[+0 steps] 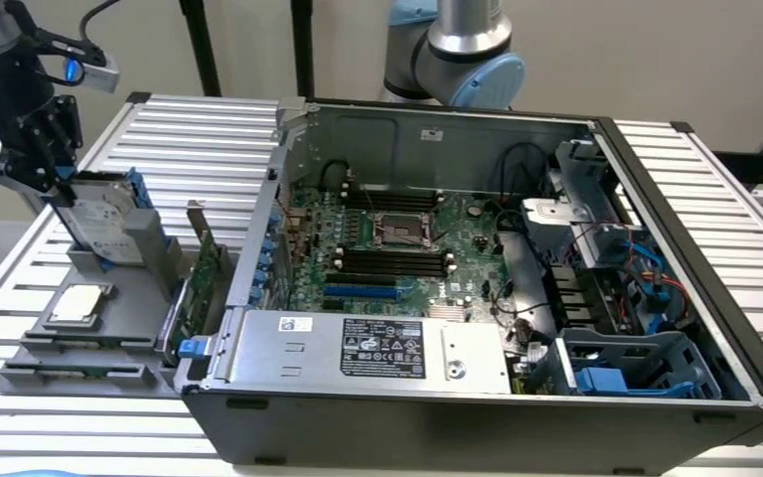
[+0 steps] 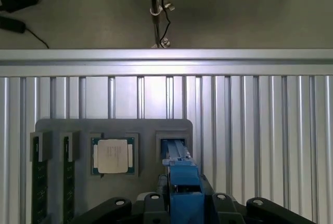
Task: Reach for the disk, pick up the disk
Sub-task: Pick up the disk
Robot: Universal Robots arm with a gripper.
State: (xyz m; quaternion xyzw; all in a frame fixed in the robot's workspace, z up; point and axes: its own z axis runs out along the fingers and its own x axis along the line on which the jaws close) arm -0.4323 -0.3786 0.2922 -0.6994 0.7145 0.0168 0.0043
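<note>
The disk [image 1: 100,221] stands on edge in a slot of the grey holder [image 1: 154,260] on the exterior view's left, its white label and a blue rail showing. My gripper [image 1: 59,182] comes down on its upper end, black fingers on either side of it. In the wrist view the disk [image 2: 179,174] is seen edge-on as a blue rail running from the holder's slot up between my gripper [image 2: 182,206] fingers, which sit tight against both faces. The lower end is still in the slot.
A small square silver chip [image 2: 113,156] lies in the holder beside the disk's slot, with two memory sticks [image 2: 39,193] further along. The open computer case [image 1: 488,258] stands on the slatted aluminium table [image 1: 699,189], with a blue cage [image 1: 634,368] inside it.
</note>
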